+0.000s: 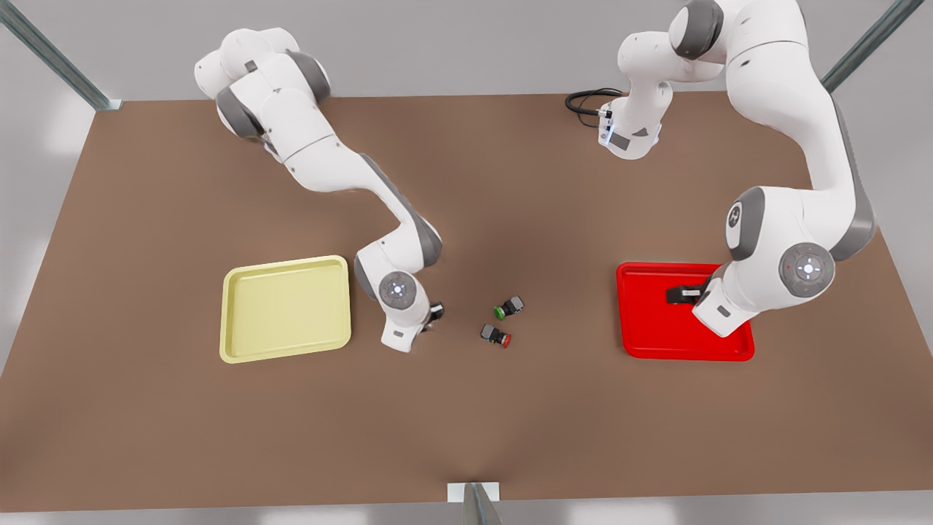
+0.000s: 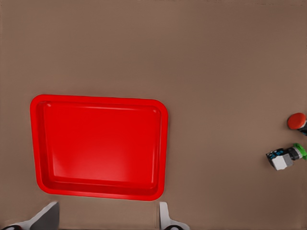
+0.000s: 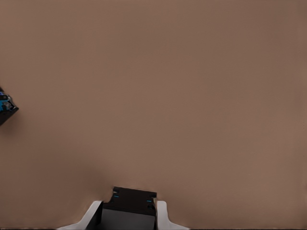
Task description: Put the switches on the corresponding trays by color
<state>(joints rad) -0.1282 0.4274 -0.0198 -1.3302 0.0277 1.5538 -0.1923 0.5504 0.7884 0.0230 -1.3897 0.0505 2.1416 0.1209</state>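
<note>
In the front view, on the brown table (image 1: 510, 182), the left gripper (image 1: 685, 294) hangs above the bright red, raised-rim, rounded-corner tray (image 1: 685, 350), seemingly waiting. The small dark grey switch with a red cap (image 1: 497, 336) lies on its side on the table, well apart from the red tray. A like switch with a green cap (image 1: 508, 308) lies just beside it. Farther from the red tray than both, the right gripper (image 1: 435, 313) is low over the table, with the pale yellow tray (image 1: 284, 350) beyond it and nothing in either tray.

In the left wrist view, the left gripper's (image 2: 106, 211) fingers (image 2: 45, 218) are spread wide with nothing between them. The red tray is under it, and the red-capped and green-capped switches sit off to one side.

In the right wrist view, the right gripper (image 3: 127, 211) is clenched on a dark grey blocky switch body (image 3: 129, 208). Its cap is hidden, but it is probably the yellow one, gripped by its flat sides for carrying away from the red tray to the yellow one.
</note>
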